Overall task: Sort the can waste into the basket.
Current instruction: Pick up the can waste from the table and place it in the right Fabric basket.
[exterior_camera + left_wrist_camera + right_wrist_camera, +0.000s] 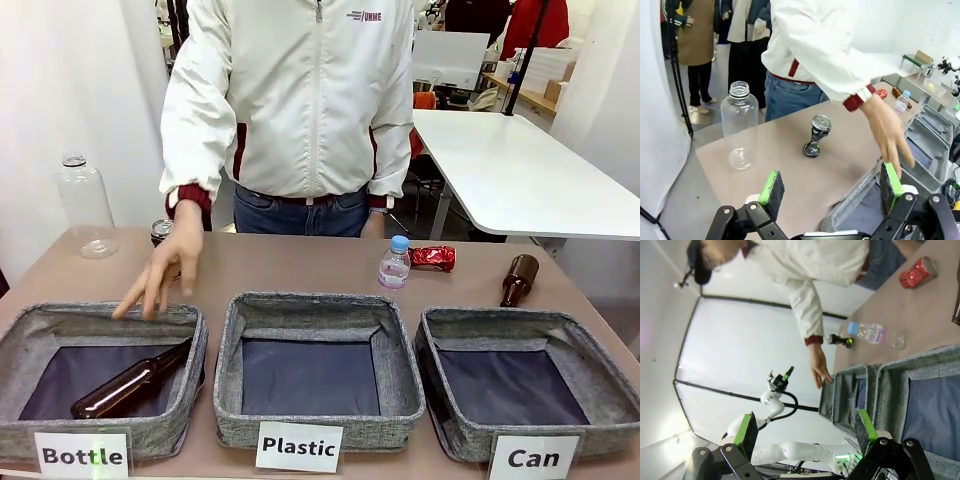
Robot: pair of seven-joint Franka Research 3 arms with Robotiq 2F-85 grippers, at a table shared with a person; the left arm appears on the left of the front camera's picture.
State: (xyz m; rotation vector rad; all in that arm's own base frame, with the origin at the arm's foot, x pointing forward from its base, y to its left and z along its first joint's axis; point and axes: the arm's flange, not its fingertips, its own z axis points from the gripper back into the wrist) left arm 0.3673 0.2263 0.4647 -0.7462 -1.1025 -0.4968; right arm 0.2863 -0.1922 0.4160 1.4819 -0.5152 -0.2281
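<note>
A shiny red crushed can (432, 258) (917, 272) lies on the table behind the right-hand basket. The dark crushed can (161, 231) (817, 135) with a silver top stands upright at the far left, partly behind the person's hand (160, 275). The grey basket (500, 318) labelled "Can" sits front right with nothing in it. In the left wrist view my left gripper (831, 184) is open in the air above the table's left end, holding nothing. My right gripper (806, 430) is also open and empty, off the table's right side.
The "Bottle" basket (100, 315) holds a brown bottle (130, 385). The "Plastic" basket (315, 305) sits in the middle. On the table stand a large clear bottle (83, 205), a small water bottle (394, 265) and another brown bottle (518, 280). The person's hand hovers over the Bottle basket's far rim.
</note>
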